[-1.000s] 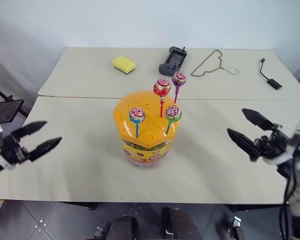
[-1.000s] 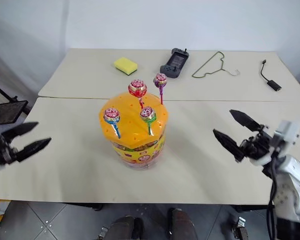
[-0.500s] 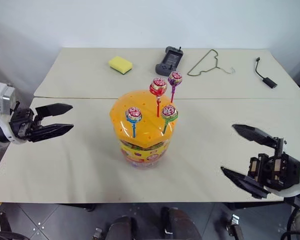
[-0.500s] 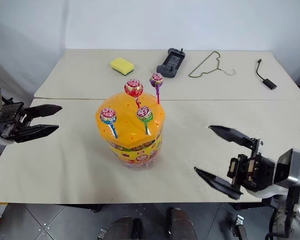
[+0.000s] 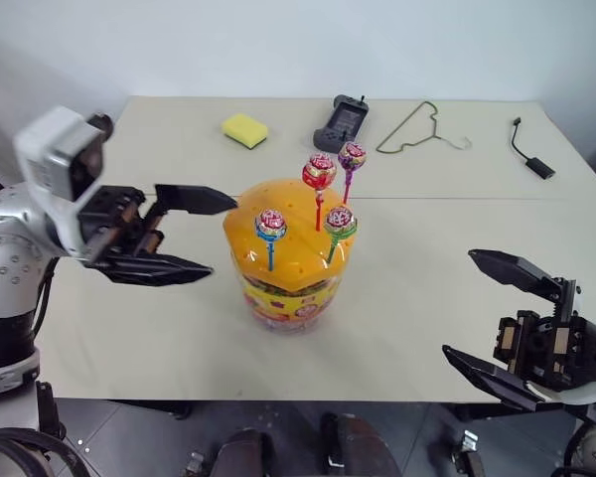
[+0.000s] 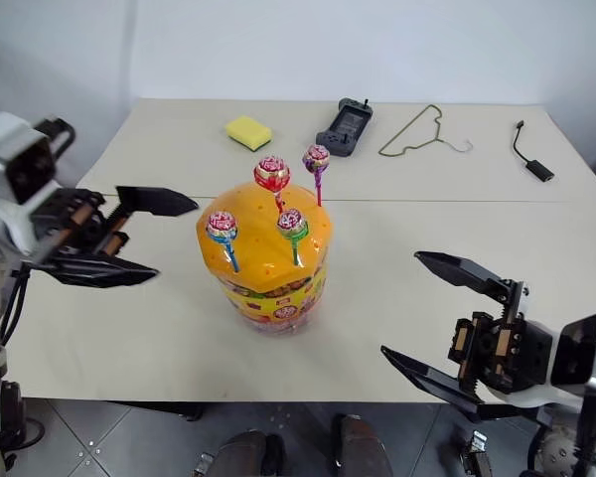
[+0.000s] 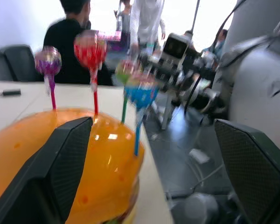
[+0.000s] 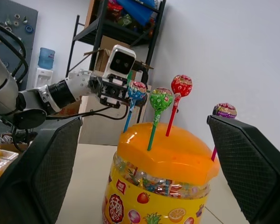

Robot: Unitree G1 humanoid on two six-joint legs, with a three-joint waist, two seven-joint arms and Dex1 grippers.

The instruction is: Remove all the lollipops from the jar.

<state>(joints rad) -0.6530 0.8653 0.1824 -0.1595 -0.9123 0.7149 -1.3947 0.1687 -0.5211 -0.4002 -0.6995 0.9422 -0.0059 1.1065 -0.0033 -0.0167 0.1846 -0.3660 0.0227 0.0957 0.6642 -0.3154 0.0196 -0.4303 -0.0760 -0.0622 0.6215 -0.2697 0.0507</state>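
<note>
With all four swirl-wrapped lollipops (image 5: 319,172) standing in the orange-lidded clear plastic jar (image 5: 288,260) mid-desk, the spread, empty left claw (image 5: 201,235) (nearest) should pinch the blue stick low and pull straight up.

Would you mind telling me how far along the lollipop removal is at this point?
Nothing is out yet: the blue, red, purple and green lollipops all stand in the lid of the jar. In hand: nothing. The left gripper is open beside the jar, nearest the blue one; the right gripper is open, off to the other side. All four pulls remain.
</note>
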